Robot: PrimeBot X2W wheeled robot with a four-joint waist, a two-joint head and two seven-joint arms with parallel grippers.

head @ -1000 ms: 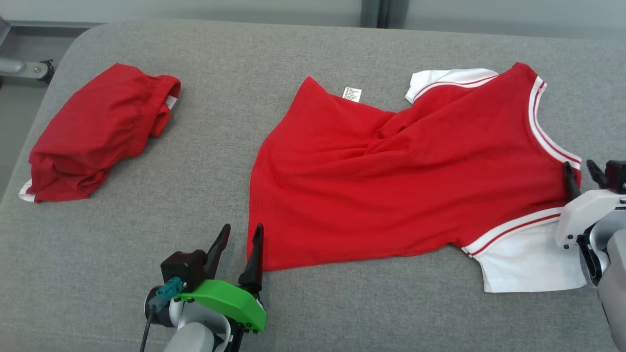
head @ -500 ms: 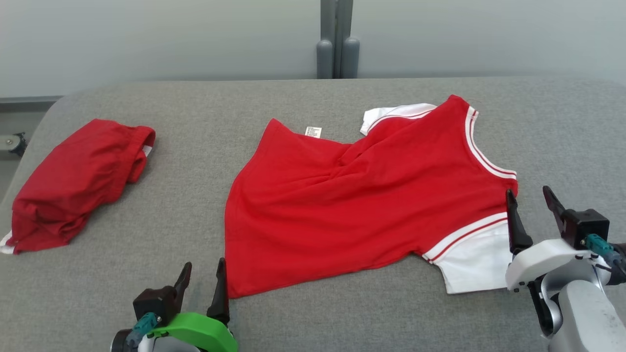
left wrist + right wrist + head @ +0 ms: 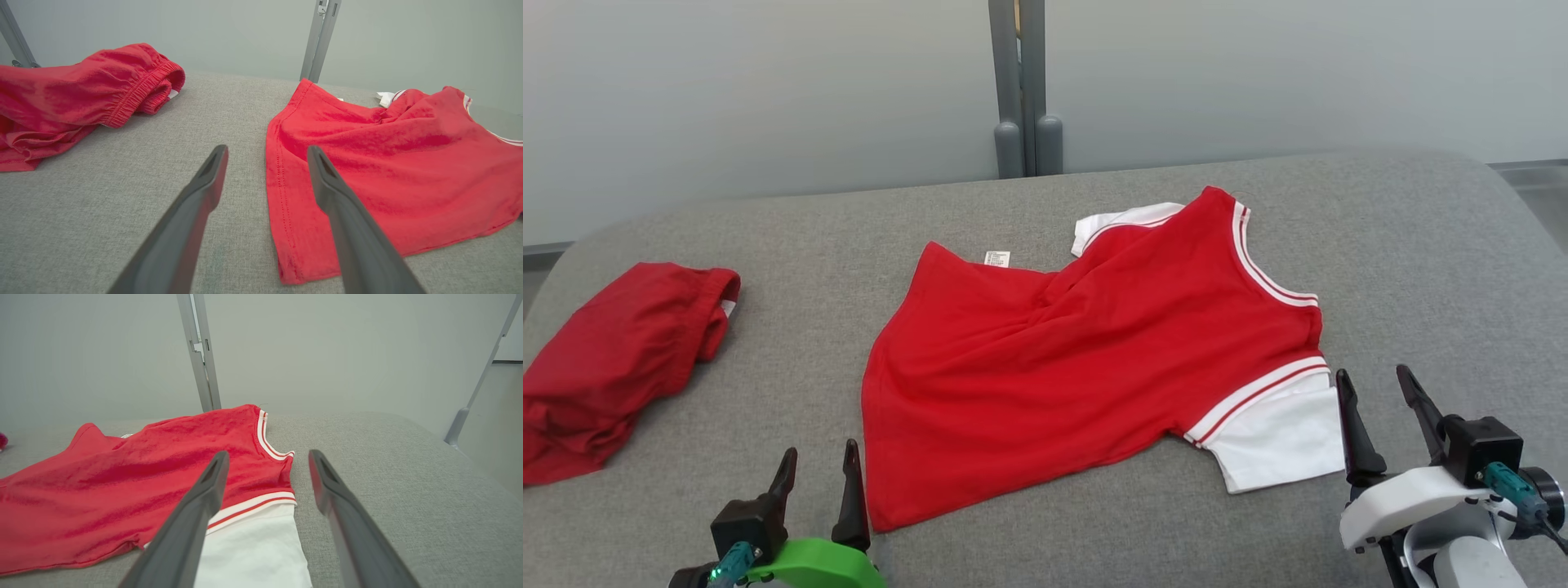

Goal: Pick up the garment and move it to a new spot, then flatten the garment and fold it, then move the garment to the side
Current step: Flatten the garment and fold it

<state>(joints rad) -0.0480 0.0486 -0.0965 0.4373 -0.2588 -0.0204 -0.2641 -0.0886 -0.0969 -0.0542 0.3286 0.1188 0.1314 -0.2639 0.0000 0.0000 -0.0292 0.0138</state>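
The garment (image 3: 1078,367) is a red T-shirt with white sleeves and a striped collar. It lies mostly spread on the grey padded table (image 3: 1421,245), with a twist of folds near its middle. My left gripper (image 3: 821,447) is open just off the shirt's near hem corner, touching nothing. In the left wrist view the left gripper (image 3: 266,149) points past the hem of the garment (image 3: 388,163). My right gripper (image 3: 1372,371) is open beside the near white sleeve. The right wrist view has the right gripper (image 3: 268,453) hovering empty beside the garment (image 3: 143,477).
A bundle of folded red shorts (image 3: 613,359) lies at the table's left, also in the left wrist view (image 3: 81,94). A grey metal post (image 3: 1021,90) stands behind the table against a pale wall. The table's right edge curves away beyond my right gripper.
The head camera has tilted up, shifting the whole picture. My right gripper opened at the shirt's shoulder by the collar and drew back beside the sleeve. The left gripper also backed off slightly.
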